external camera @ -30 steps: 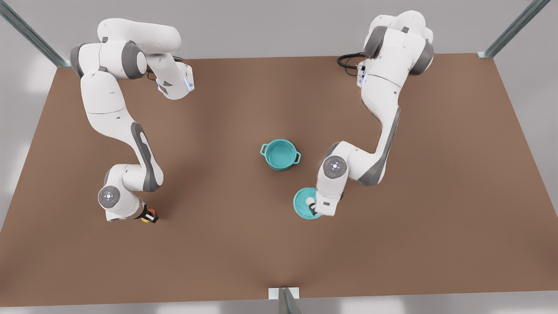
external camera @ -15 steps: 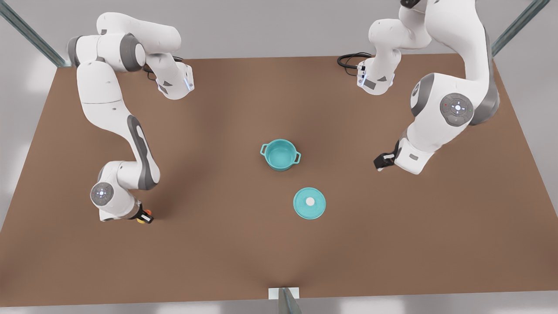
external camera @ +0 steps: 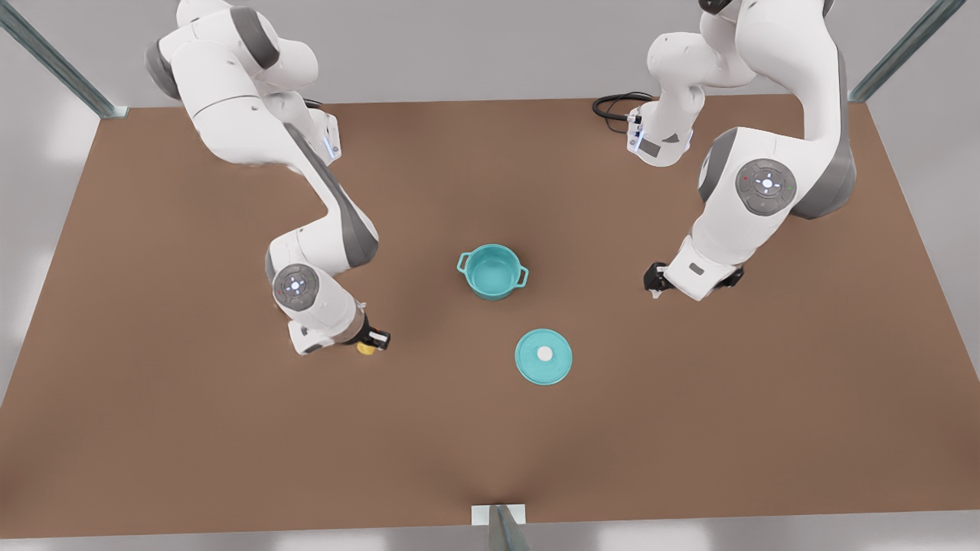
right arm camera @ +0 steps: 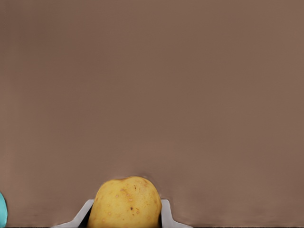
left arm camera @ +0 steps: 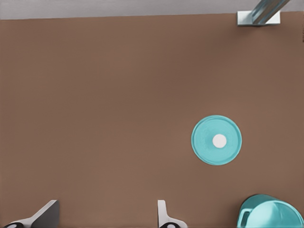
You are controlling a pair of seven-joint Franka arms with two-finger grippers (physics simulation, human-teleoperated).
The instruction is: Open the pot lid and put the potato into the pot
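Front view: the right pincer (external camera: 372, 342), on the front view's left, grips the potato (external camera: 366, 349) above the brown surface (external camera: 191, 428), well apart from the uncovered pot (external camera: 493, 271); the pot lid (external camera: 543, 356) lies flat near the pot, and the left pincer (external camera: 652, 283) hangs on the front view's right. Left wrist view: the left pincer's fingers (left arm camera: 162, 213) stand spread and empty, with lid (left arm camera: 216, 140) and pot (left arm camera: 270, 212) beyond them. Right wrist view: the potato (right arm camera: 126, 201) sits clamped between the fingers (right arm camera: 166, 213).
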